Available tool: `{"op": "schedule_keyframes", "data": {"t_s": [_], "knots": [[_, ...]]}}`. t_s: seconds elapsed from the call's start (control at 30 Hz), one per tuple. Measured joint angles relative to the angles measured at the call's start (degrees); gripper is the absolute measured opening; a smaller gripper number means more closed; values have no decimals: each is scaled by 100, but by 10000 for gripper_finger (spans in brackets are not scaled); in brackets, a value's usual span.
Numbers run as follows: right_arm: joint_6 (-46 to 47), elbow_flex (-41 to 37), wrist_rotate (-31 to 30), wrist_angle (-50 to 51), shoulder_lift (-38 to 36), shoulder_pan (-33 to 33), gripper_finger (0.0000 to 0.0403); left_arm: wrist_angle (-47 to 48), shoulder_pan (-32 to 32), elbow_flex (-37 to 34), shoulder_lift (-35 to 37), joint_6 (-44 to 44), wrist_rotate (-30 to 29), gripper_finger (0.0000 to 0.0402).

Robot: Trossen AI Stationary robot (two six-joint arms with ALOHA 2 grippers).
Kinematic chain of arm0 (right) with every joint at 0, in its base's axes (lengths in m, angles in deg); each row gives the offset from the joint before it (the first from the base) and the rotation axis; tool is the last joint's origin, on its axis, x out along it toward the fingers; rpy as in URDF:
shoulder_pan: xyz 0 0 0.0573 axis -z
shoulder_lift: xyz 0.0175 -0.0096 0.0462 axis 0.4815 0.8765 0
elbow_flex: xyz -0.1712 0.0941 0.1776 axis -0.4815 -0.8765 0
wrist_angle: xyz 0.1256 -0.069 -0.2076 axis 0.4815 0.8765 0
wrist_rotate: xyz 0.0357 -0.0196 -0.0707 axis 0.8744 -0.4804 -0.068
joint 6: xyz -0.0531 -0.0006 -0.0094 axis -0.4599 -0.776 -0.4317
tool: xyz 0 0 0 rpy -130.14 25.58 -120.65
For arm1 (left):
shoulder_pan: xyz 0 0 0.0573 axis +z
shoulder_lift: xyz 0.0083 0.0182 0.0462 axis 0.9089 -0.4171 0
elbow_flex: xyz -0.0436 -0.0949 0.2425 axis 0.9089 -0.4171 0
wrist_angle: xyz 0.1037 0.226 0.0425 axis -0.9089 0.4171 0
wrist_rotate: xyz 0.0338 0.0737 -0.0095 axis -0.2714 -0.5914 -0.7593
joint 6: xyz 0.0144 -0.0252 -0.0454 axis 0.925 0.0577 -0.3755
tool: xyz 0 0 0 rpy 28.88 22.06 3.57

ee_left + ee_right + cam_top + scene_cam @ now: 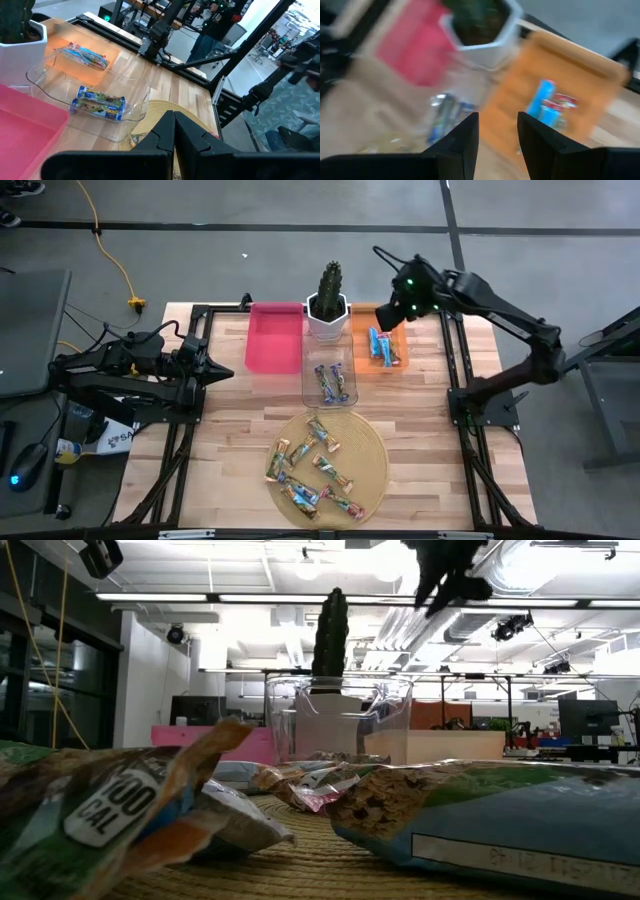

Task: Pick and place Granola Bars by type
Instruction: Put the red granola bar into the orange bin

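We see the right gripper with its two dark fingers apart and nothing between them, above the orange bin. In this bin lie blue and red granola bars. Beside it are the white cactus pot, the pink bin and purple-silver bars in a clear bin.

Blue-and-red crinkly-wrapped granola bars in an orange rectangular plastic bin beneath the black right gripper, beside clear and pink bins.
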Motion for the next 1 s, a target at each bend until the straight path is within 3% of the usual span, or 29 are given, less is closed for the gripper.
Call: {"op": "schedule_keyframes", "data": {"t_s": [0.17, 0.43, 0.83, 1.0], "knots": [[-4, 0, 266, -391, -391, -660, 119, 12, 1, 0, 0, 3, 2, 1], [143, 0, 80, -1200, -603, -1995, 119, 68, 1, 1, -2, 12, 10, 1], [473, 0, -1344, -2042, -543, -4003, 119, 66, 1, 0, -2, 7, 15, 1], [958, 0, -1632, -2031, -337, -4786, 119, 80, 1, 0, -2, 4, 50, 1]]}}
